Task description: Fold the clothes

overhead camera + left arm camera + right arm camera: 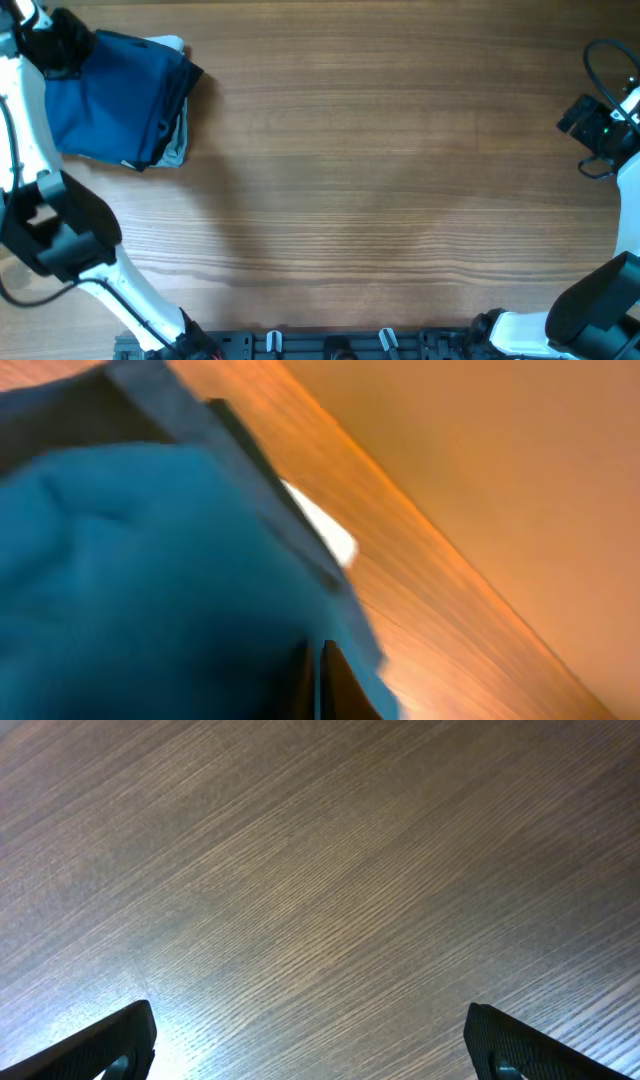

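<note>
The medium-blue polo shirt lies folded on top of a small stack at the table's far left corner. It fills the left of the left wrist view, blurred. My left gripper is at the shirt's far left edge. In its wrist view the two fingers are pressed together with blue fabric around and between them. My right gripper hovers at the right edge of the table, far from the shirt. Its fingers are wide apart and empty over bare wood.
Under the blue shirt lie a dark folded garment and a pale-grey one. A white patch shows beside the stack in the left wrist view. The wooden table stretches between the arms. Both arm bases stand at the front edge.
</note>
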Controlling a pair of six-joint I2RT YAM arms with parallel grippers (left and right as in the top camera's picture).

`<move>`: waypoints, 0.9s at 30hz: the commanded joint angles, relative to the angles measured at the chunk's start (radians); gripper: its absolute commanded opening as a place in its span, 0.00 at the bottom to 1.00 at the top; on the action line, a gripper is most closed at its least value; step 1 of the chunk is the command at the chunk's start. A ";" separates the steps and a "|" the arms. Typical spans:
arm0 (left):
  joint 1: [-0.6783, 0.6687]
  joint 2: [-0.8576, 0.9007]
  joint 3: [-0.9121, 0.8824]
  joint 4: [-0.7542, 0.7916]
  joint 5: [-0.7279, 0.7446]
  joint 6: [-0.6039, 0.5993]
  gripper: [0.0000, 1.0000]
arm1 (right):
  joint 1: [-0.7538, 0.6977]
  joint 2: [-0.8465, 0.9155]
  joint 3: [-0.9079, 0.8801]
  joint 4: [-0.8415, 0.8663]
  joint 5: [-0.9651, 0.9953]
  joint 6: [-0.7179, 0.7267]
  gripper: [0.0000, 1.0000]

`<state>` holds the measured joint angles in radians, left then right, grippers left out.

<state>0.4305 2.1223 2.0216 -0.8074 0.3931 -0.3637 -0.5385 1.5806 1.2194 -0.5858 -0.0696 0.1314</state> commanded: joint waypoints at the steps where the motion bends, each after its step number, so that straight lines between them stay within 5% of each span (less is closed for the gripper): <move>1: 0.024 0.151 -0.006 0.020 0.057 0.070 0.04 | 0.002 0.011 -0.004 0.002 0.006 0.009 0.99; 4: 0.024 0.160 -0.005 0.086 0.183 0.091 0.04 | 0.002 0.011 -0.004 0.002 0.006 0.009 0.99; 9: 0.016 -0.126 -0.003 0.205 0.199 -0.071 0.04 | 0.002 0.011 -0.004 0.002 0.006 0.009 1.00; 12: -0.030 -0.308 -0.003 0.206 0.087 -0.071 0.28 | 0.002 0.011 -0.004 0.002 0.006 0.009 1.00; 14: -0.050 -0.341 -0.003 0.205 0.077 -0.071 0.59 | 0.002 0.011 -0.004 0.002 0.006 0.010 1.00; 15: -0.062 -0.344 -0.003 0.196 0.077 -0.071 1.00 | 0.002 0.011 -0.004 0.002 0.006 0.010 1.00; 24: -0.071 -0.342 -0.004 0.016 0.077 -0.071 1.00 | 0.002 0.014 -0.004 0.002 0.006 0.009 0.99; 27: -0.071 -0.342 -0.004 0.016 0.077 -0.071 1.00 | 0.019 -0.134 -0.004 -0.002 0.007 0.006 0.99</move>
<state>0.3618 1.7897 2.0182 -0.7902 0.4759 -0.4320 -0.5381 1.5730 1.2179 -0.5869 -0.0700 0.1310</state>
